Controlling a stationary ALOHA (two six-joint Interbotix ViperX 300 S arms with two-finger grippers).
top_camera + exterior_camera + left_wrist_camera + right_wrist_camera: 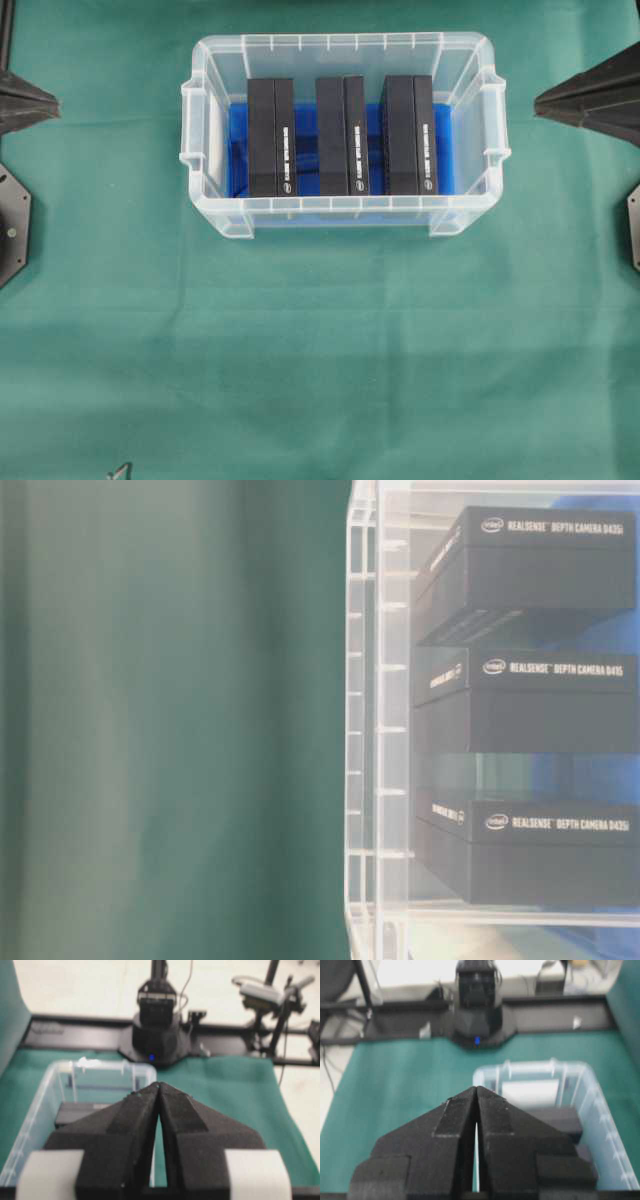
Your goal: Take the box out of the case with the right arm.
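R gripper (540, 101) shut, empty, sits right of case (470, 215); nearest box (408, 135) lies to its left, long axis crosswise; L gripper (52, 102) shut too

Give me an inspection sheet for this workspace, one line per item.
Surface: green cloth, flat.
Job's things: clear case with blue lining; three black boxes stand on edge inside, side by side, apart.
Clutter: nothing seen.
Grippers: left claw shut, empty, off the case's left end; right claw shut, empty, off its right end; neither is in the case.
Cables: loose leads behind the far arm base, off the cloth.
Surroundings: black frame rail along the cloth's edge; stand with gear beyond it.
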